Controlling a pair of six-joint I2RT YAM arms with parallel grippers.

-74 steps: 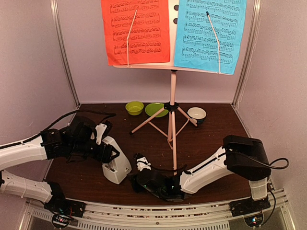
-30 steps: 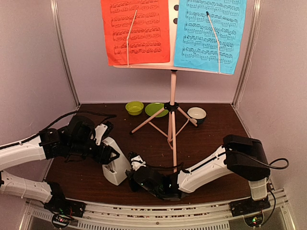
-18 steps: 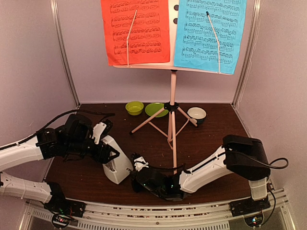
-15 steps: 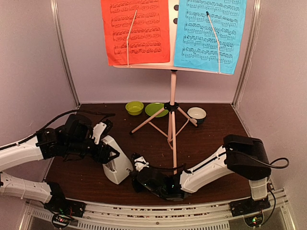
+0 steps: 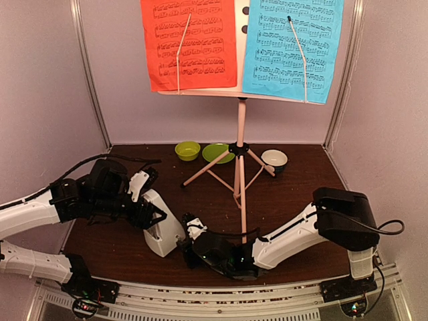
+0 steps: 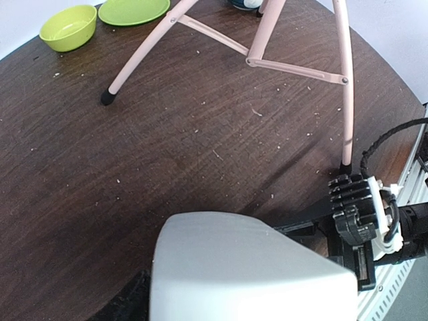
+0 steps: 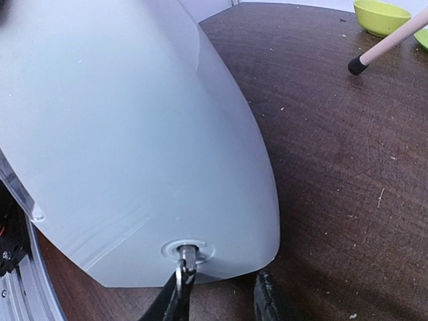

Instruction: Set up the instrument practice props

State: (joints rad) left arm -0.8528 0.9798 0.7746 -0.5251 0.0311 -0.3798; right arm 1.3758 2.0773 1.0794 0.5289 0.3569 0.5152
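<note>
The pale pink music stand (image 5: 241, 134) stands at mid-table with a red page (image 5: 189, 43) and a cyan page (image 5: 292, 47) on its desk. The white pyramid-shaped metronome (image 5: 164, 234) stands at front left. My left gripper (image 5: 152, 215) is shut on its upper part; in the left wrist view the metronome (image 6: 241, 267) hides the fingers. My right gripper (image 5: 188, 234) lies low against its right side. In the right wrist view the gripper (image 7: 221, 301) is open, and its left finger touches the metal winding key (image 7: 185, 254) on the metronome's side (image 7: 120, 134).
A lime-green bowl (image 5: 187, 150), a lime-green plate (image 5: 217, 152) and a white-and-dark bowl (image 5: 274, 159) stand at the back. The stand's front leg (image 5: 242, 207) ends just right of my right gripper. Walls close in on both sides.
My right gripper has crept left, up against the metronome's side. The metronome has shifted slightly in my left gripper's hold.
</note>
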